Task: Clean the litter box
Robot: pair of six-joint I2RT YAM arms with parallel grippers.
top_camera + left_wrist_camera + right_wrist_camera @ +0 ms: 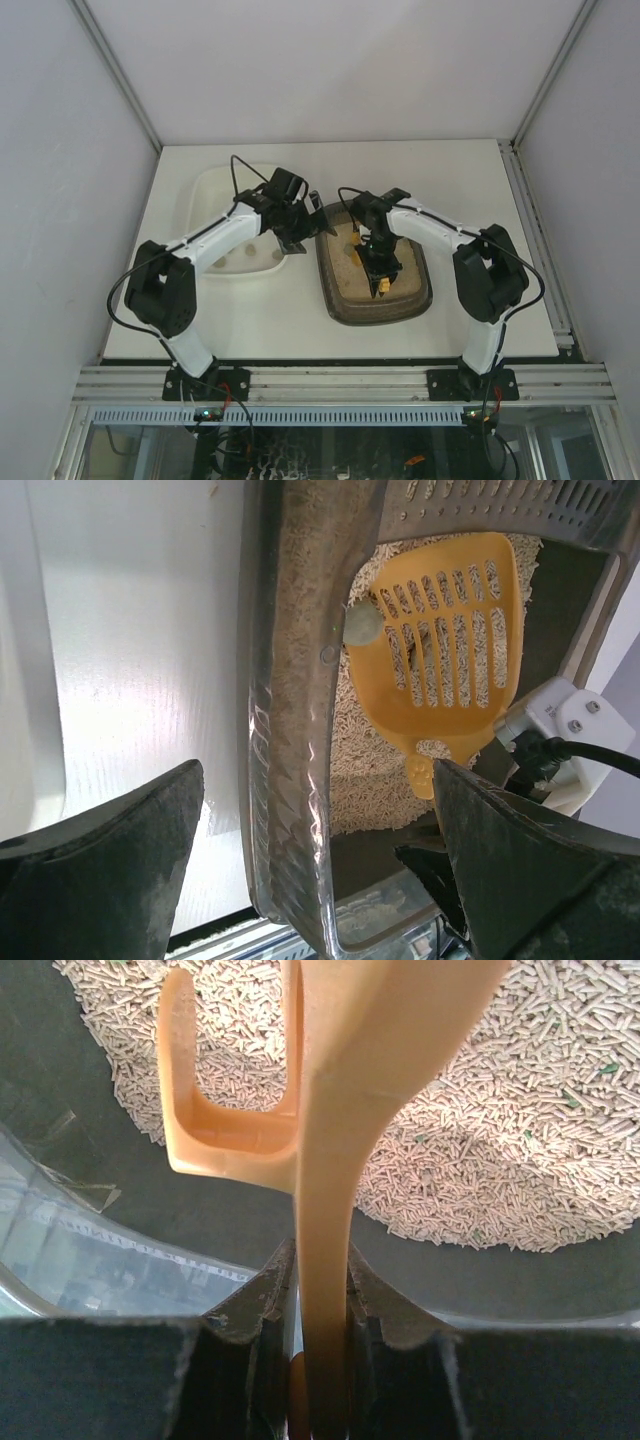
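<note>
The litter box (332,292) is seen from the top view on the right half of the white table (270,315), just beside a white tray (212,185) that lies to its left, and its pale litter (352,272) is partly covered there by the right arm. The left gripper (297,232) is shown at the box's left rim, and the right gripper (381,262) above the litter with only small yellow parts of the scoop (384,286) showing. More is given by the left wrist view: the left gripper (320,880) is spread wide open, the ribbed, glossy rim of the litter box (290,740) runs up between its two dark fingers (110,870), and whether the rim is touched cannot be told. The slotted blade of the scoop (440,650) is seen there lying over the litter (365,755), pellets showing through its slots, and a small grey-green rounded lump (362,625) sits at the blade's edge against the rim; bare table (150,680) is seen to the left. Only in the right wrist view is the grasp made plain: the right gripper (322,1295) is clamped on the scoop (330,1160) by its narrow handle, which is seen edge-on, and the litter (520,1110) is resolved into short beige pellets lying on the dark floor of the litter box (470,1265)
</note>
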